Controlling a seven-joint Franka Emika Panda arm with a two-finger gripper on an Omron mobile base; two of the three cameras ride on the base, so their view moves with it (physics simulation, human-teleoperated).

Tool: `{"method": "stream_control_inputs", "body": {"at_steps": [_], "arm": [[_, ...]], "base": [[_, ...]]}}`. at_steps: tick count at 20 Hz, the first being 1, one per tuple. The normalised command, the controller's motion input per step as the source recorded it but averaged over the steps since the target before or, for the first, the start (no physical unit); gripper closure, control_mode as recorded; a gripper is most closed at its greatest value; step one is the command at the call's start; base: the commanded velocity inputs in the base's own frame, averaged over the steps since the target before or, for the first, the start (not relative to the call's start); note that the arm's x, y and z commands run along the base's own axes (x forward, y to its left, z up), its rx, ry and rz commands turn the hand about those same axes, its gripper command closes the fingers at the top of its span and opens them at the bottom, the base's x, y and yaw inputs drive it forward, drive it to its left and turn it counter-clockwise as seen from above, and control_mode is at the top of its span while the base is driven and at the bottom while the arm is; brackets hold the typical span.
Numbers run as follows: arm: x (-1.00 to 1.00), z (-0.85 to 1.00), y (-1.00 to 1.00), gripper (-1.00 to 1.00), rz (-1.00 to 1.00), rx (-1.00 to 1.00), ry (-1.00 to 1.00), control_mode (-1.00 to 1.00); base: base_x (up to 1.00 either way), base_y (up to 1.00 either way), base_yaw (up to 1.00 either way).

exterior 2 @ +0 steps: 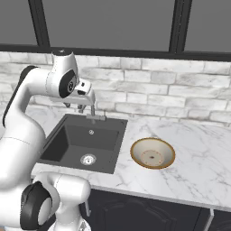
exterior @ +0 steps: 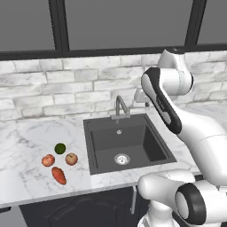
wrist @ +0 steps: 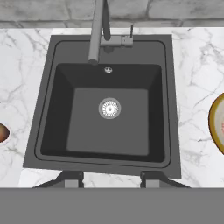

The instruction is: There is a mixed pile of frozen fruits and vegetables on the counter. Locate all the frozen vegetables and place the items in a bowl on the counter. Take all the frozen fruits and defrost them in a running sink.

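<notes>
The mixed pile lies on the counter [exterior: 26, 137] left of the sink [exterior: 128, 144]: a dark green ball [exterior: 60, 148], a redder apple [exterior: 48, 160], a red-tan apple [exterior: 71, 158] and an elongated red-orange piece [exterior: 58, 175]. High over the sink, near the faucet [exterior: 119, 106], my gripper [wrist: 111, 180] hangs open with nothing between its fingers; it is also seen from the right as the gripper [exterior 2: 77, 106]. The hand view looks straight down into the basin [wrist: 109, 118] with its silver drain [wrist: 109, 108]. No water runs from the faucet [wrist: 96, 30]. The wooden-rimmed bowl [exterior 2: 135, 151] stands right of the sink and holds nothing.
A brick wall and dark-framed windows rise behind the counter. The bowl's rim [wrist: 214, 122] shows at the hand view's right edge, one apple [wrist: 2, 132] at its left edge. Marble worktop [exterior 2: 198, 158] stretches right of the bowl.
</notes>
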Motion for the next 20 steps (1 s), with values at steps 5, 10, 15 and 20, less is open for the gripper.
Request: {"method": "stream_control_inputs", "body": {"at_steps": [5,10,15,20], "arm": [[-0.17,-0.01,0.00,-1.00,0.00,0.00,0.02,-1.00],[-0.29,-0.02,0.10,-1.00,0.00,0.00,0.03,-1.00],[-0.28,-0.03,0.30,-1.00,0.00,0.00,0.02,-1.00],[-0.37,-0.05,0.33,-1.00,0.00,0.01,0.00,-1.00]], "base": [[0.00,0.00,0.00],[0.00,0.00,0.00],[0.00,0.00,0.00],[0.00,0.00,0.00]]}}
